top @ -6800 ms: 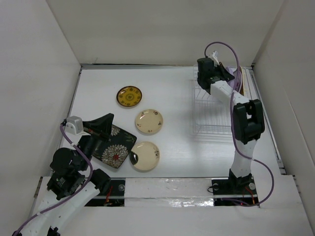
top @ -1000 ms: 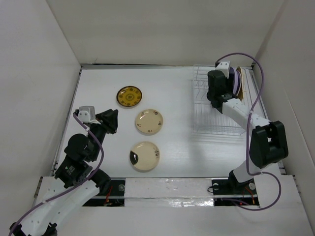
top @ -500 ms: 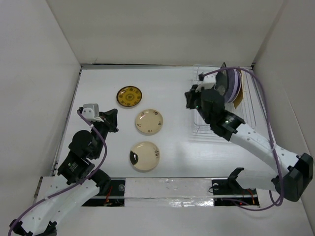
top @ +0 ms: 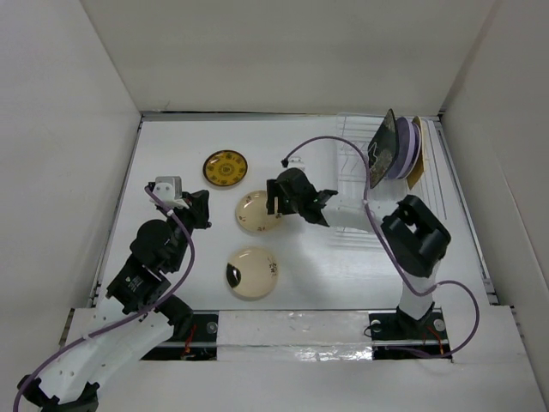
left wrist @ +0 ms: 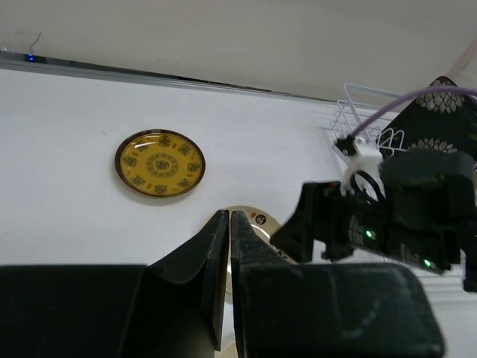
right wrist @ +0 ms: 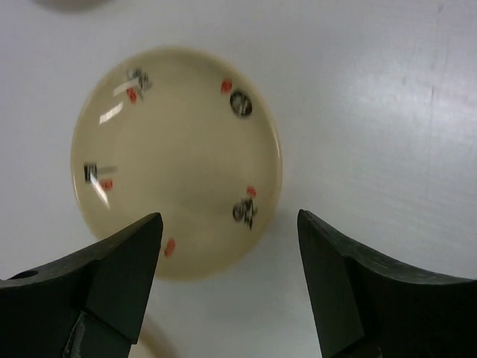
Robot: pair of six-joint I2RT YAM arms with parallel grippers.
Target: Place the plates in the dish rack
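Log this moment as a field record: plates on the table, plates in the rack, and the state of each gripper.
On the table: dark-yellow patterned plate, cream plate with red marks, second cream plate
In the dish rack: black flowered plate, lavender plate, mustard plate, all standing on edge
Right gripper: fingers open over the cream plate with red marks, holding nothing
Left gripper: fingers shut, holding nothing
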